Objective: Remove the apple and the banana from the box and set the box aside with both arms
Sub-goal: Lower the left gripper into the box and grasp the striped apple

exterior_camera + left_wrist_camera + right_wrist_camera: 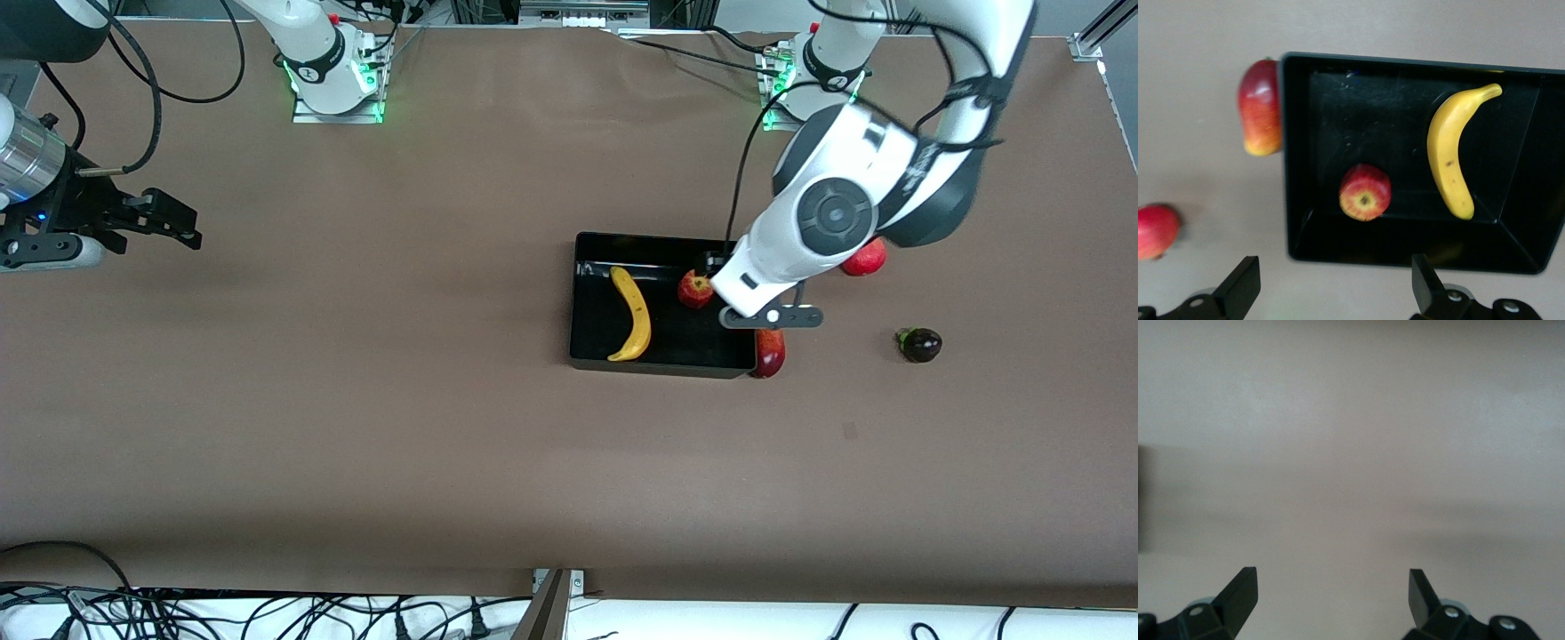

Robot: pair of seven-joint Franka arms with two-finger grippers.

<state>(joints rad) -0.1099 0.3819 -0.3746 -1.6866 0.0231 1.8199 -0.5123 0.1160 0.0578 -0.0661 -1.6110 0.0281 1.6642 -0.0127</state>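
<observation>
Box (587,302) lay on table (400,427), toward left arm's end. Held 2 fruits: banana (632,314) flat on floor, toward right arm's end of box; apple (695,289) apart from it, toward left arm's end, stem end up in left wrist view (1365,192).

Left gripper (1331,293) hovered over box wall at left arm's end, jaws spread wide, nothing between them. Wrist hid most of it in front view.

Right gripper (169,220) hung over bare table at right arm's end, well apart from box, jaws spread wide, empty; arm waiting.

Outside box: red-yellow mango (770,353) just beside wall at left arm's end; red fruit (865,259) farther from camera, partly hidden by left arm; dark eggplant (920,345) alone, well toward left arm's end.
</observation>
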